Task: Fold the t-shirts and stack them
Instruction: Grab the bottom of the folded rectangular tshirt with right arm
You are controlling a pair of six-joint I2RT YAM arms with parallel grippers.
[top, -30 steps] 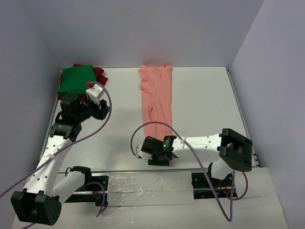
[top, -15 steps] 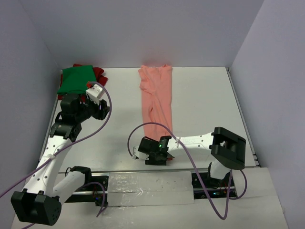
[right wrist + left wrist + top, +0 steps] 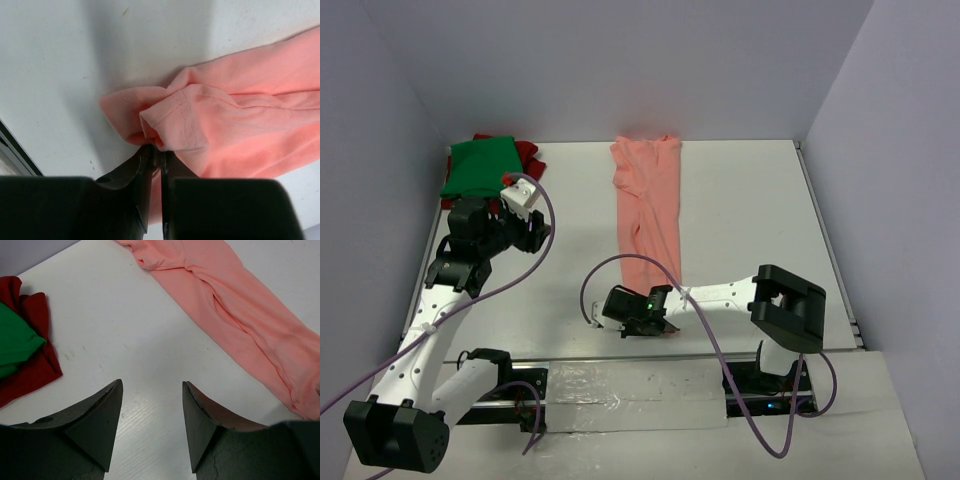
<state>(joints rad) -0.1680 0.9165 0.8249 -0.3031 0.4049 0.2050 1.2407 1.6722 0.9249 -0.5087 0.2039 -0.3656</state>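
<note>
The salmon-pink t-shirt [image 3: 650,205] lies folded into a long strip running from the table's far middle toward the near edge. My right gripper [image 3: 658,318] sits at its near end, shut on a bunched corner of the hem [image 3: 170,125]; its fingertips [image 3: 161,150] pinch the cloth. The bright green t-shirt [image 3: 480,165] lies folded on the dark red t-shirt [image 3: 528,155] at the far left corner. My left gripper [image 3: 151,405] hangs open over bare table between that pile and the salmon t-shirt [image 3: 235,305], holding nothing.
The white table [image 3: 750,220] is walled at the back and both sides. A metal rail [image 3: 630,390] with the arm bases runs along the near edge. Purple cables loop from both arms.
My right gripper has slid left along the near end of the salmon-pink t-shirt and closed on its hem. The left arm has not moved.
</note>
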